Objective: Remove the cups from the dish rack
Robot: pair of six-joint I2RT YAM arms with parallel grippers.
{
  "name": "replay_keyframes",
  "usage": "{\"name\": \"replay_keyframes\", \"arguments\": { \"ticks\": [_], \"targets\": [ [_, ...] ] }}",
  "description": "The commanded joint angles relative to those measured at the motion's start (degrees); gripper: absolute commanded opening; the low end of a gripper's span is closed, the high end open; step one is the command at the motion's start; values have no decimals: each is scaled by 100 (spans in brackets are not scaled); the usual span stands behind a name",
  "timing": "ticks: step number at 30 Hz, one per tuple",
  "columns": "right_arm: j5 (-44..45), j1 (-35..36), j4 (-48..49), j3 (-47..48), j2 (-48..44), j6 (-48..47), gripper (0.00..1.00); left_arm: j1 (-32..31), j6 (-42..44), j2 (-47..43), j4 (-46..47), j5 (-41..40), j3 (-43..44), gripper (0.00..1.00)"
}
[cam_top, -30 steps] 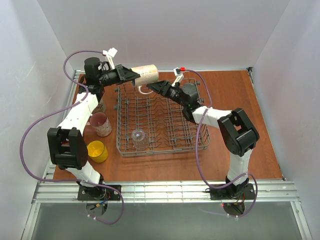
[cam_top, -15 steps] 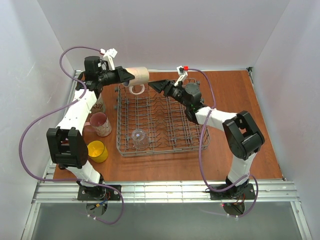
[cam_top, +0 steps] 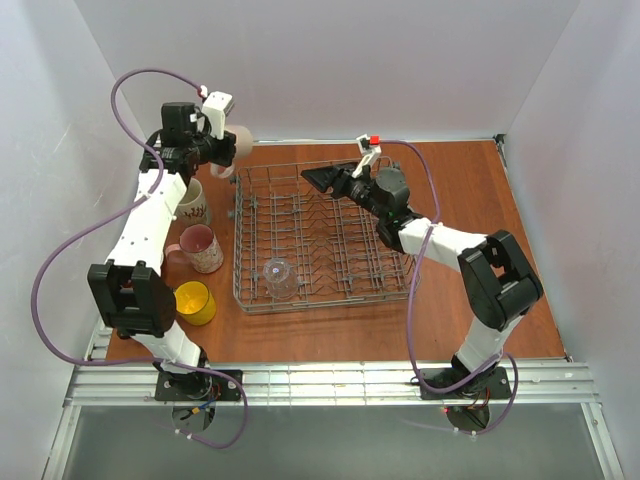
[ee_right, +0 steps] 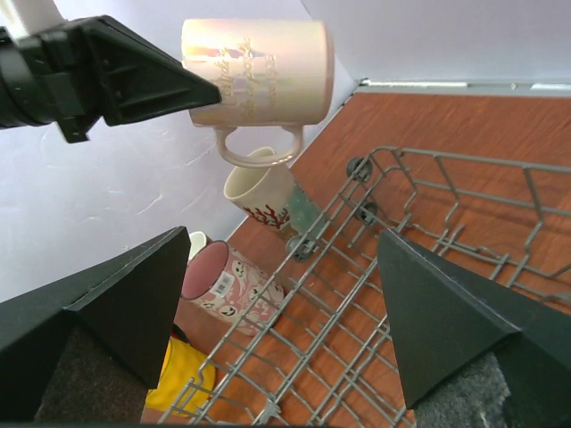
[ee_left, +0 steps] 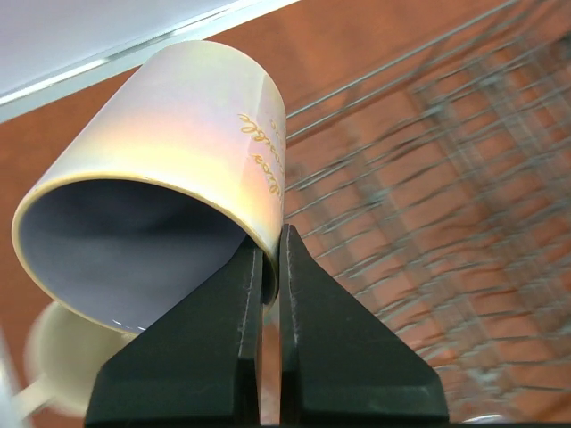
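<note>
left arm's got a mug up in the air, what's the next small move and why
Probably ease the mug down onto bare table beside the cream mug, then let go. The left gripper pinches its rim, it hangs on its side outside the dish rack, and the cream mug sits close below, so it likely needs a slight sideways offset.

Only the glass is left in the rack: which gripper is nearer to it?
Right. The right gripper hangs open over the rack's far end, beyond the glass; the left gripper, shut on a mug, is outside the rack's far-left corner.
</note>
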Motion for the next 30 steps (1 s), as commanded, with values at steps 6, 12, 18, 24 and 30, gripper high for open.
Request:
{"name": "replay_keyframes", "arguments": {
  "ticks": [6,12,18,24,30],
  "targets": [
    [33,0,-162,-199,-646,-862,80,719,1750,-505,-370,-1839,737,0],
    [-29,8,-302,-269,-752,-1047,79,1758,2031,-102,-705,-1646,1161,0],
    [-90,8,-390,-313,-778,-1136,79,2040,2216,197,-520,-1707,959,0],
    [-38,8,-478,-462,-910,-1311,79,2251,2304,444,-468,-1505,810,0],
    [-91,8,-504,-480,-937,-1346,79,2286,2497,1085,-966,-1391,1362,0]
  ]
}}
